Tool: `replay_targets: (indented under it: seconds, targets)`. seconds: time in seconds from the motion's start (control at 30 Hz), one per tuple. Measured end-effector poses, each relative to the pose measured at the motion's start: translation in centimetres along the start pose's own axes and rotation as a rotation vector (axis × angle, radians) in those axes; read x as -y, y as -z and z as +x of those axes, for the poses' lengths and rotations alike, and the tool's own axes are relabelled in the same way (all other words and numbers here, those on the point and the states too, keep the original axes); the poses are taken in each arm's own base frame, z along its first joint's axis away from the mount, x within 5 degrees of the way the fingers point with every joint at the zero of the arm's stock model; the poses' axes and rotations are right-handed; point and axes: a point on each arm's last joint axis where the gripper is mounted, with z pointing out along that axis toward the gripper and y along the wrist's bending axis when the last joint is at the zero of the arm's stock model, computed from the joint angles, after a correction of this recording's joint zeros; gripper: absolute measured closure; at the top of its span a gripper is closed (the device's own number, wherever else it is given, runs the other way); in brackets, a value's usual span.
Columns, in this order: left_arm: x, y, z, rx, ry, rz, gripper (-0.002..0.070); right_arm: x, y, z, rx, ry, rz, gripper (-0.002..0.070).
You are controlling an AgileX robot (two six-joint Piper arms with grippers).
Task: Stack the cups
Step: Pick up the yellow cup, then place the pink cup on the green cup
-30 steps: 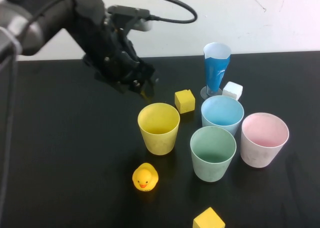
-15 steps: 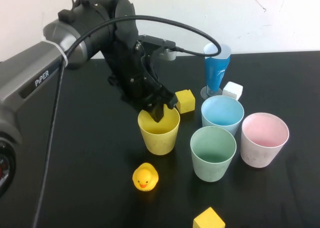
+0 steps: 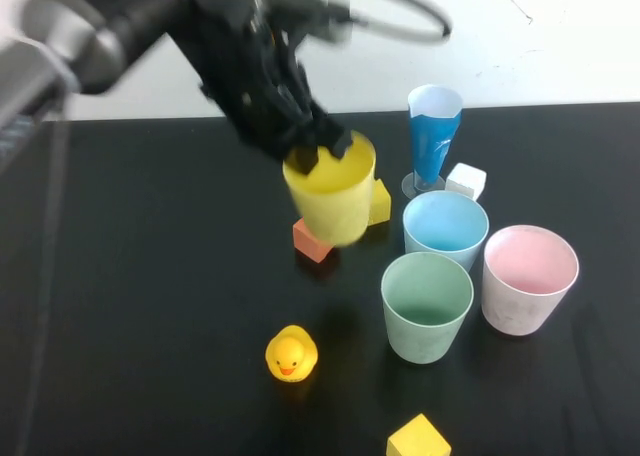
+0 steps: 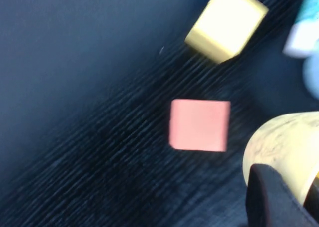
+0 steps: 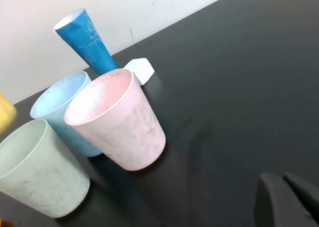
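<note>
matte yellow cup (image 3: 332,198) in left end effector (image 3: 318,152), right end effector (image 5: 286,197) closed aside

- Even, soft light from above; the black desk (image 3: 140,306) throws no glare.
- Faint shadows sit just beside the cups (clearest under the pink cup (image 5: 117,120)).
- Motion blur smears the left arm (image 3: 230,66) and yellow cup (image 3: 332,191).
- The left wrist view is soft throughout: red cube (image 4: 199,125), yellow cube (image 4: 227,23).
</note>
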Motion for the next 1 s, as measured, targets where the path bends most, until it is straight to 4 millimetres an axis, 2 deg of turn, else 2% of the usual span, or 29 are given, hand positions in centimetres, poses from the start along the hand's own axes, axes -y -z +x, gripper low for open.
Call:
replay_targets:
  seconds: [0.13,0.2,0.27,0.37,0.43,0.7,0.9,1.0]
  targets:
    - [3.2,5.1,0.3,0.104,-0.065,0.016,0.0664,0.0,0.0,0.0,0.000,0.002,0.000,0.0666]
    - [5.4,6.4,0.5,0.131,-0.116,0.041,0.0664,0.0,0.0,0.0,0.000,0.002,0.000,0.0666]
    - [7.6,6.6,0.6,0.134,-0.166,0.065,0.0664,0.0,0.0,0.0,0.000,0.002,0.000,0.0666]
    - [9.9,5.7,0.7,0.109,-0.225,0.074,0.0665,0.0,0.0,0.0,-0.002,0.004,0.000,0.0666]
    - [10.6,4.6,0.6,0.082,-0.234,0.064,0.0665,0.0,0.0,0.0,-0.002,0.004,0.000,0.0666]
    - [10.3,0.6,0.2,-0.005,-0.199,0.025,0.0666,0.0,0.0,0.0,-0.002,0.004,0.000,0.0666]
    - [10.2,-1.3,0.1,-0.045,-0.188,0.025,0.0666,0.0,0.0,0.0,-0.002,0.004,0.000,0.0666]
    - [10.2,-1.6,0.1,-0.051,-0.185,0.028,0.0663,0.0,0.0,0.0,-0.002,0.004,0.000,0.0666]
